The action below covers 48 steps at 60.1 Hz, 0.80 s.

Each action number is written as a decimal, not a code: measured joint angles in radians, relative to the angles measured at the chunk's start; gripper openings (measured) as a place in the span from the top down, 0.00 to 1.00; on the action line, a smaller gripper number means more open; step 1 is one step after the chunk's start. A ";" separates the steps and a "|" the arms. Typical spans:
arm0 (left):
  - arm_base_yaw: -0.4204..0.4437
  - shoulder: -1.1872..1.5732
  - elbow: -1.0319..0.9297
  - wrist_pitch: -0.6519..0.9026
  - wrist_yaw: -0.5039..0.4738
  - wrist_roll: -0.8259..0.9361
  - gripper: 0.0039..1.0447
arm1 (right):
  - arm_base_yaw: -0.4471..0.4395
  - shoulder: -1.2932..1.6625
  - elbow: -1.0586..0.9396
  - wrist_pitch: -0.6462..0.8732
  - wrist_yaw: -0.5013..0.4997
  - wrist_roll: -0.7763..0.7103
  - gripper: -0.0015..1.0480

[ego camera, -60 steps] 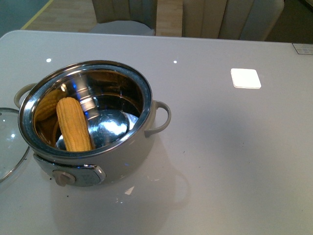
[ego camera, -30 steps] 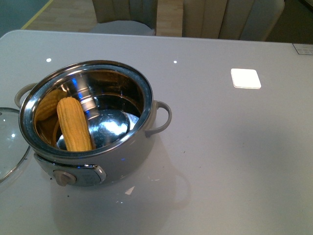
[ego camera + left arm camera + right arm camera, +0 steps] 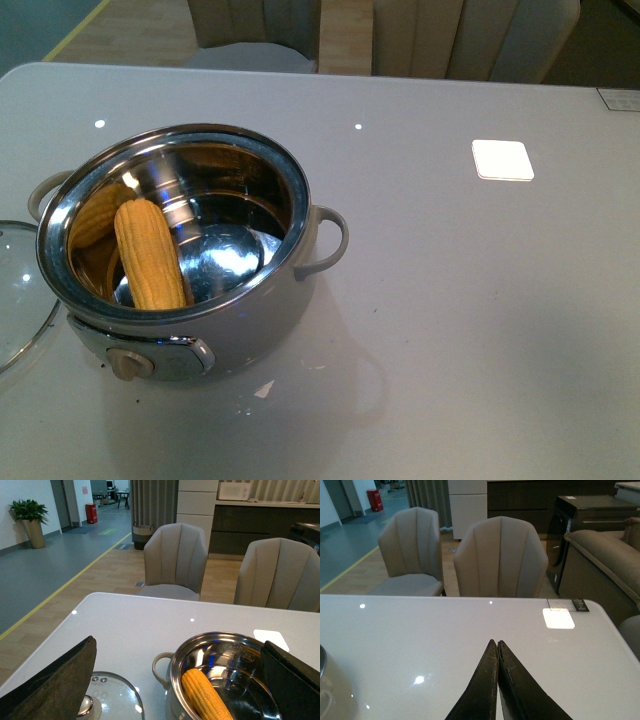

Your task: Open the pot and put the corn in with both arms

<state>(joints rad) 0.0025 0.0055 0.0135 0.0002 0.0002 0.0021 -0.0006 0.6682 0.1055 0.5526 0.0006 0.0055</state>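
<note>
The cream-white pot [image 3: 262, 320] stands open on the left of the table, its knob facing the front edge. One yellow corn [image 3: 148, 255] cob leans inside against the steel wall, with its reflection beside it. In the left wrist view my left gripper [image 3: 179, 642] hangs open and empty, back from and above the pot [image 3: 162, 666]. The corn [image 3: 205, 697] shows between its black fingers [image 3: 60, 680]. My right gripper [image 3: 495, 643] is shut on nothing over bare table to the right of the pot [image 3: 332, 695]. Neither arm shows in the front view.
The glass lid [image 3: 15, 300] lies flat on the table just left of the pot, its knob [image 3: 86, 706] up. A white square [image 3: 502, 160] of reflected light shows on the table at the right rear. Beige chairs [image 3: 175, 560] stand beyond the far edge.
</note>
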 joint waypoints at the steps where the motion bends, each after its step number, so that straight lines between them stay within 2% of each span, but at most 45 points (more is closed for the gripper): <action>1: 0.000 0.000 0.000 0.000 0.000 0.000 0.06 | 0.000 -0.005 -0.003 -0.003 0.000 0.000 0.98; 25: 0.000 0.000 0.000 0.000 0.000 0.000 0.06 | 0.000 -0.199 -0.067 -0.131 0.000 0.000 0.98; 32: 0.000 0.000 0.000 0.000 0.000 0.000 0.06 | 0.000 -0.238 -0.088 -0.126 -0.002 0.000 0.98; 48: 0.000 0.000 0.000 0.000 0.000 0.000 0.06 | 0.000 -0.352 -0.088 -0.237 0.000 0.000 0.98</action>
<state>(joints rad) 0.0025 0.0055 0.0135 0.0002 -0.0002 0.0021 -0.0006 0.3157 0.0174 0.3157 0.0006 0.0051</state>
